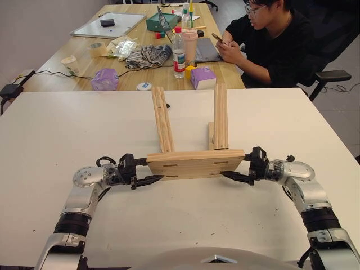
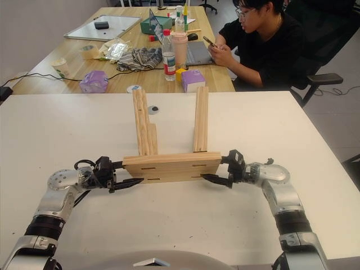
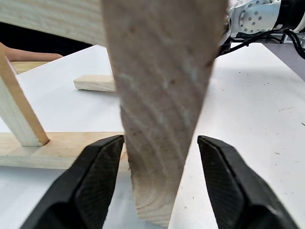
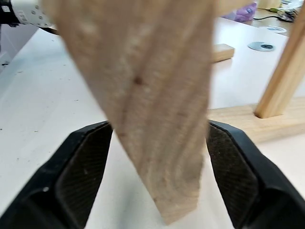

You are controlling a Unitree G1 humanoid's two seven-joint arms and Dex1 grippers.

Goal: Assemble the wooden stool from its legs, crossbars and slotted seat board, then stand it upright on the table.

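There is one seat board [image 1: 196, 164] with four slots showing. Two leg frames stand behind it, a left leg frame [image 1: 162, 119] and a right leg frame [image 1: 220, 115].

There are two grippers, the left gripper [image 3: 160, 143] and the right gripper [image 4: 158, 126], each with two fingers.

There are two tables, one white table [image 1: 67, 129] and one wooden table [image 1: 62, 76]. The wooden table carries:
- two purple tissue packs [image 1: 104, 79] [image 1: 203, 77]
- one water bottle [image 1: 179, 53]
- one pink cup [image 1: 190, 44]
- one laptop [image 1: 207, 52]
- one tape roll [image 1: 99, 49]
- one whiteboard [image 1: 107, 27]
- one green box [image 1: 153, 22]
- one striped cloth [image 1: 147, 56]

One person [image 1: 270, 39] sits there.

Left end effector [image 1: 151, 170] closing on seat board [image 1: 197, 164] | right end effector [image 1: 239, 169] likewise
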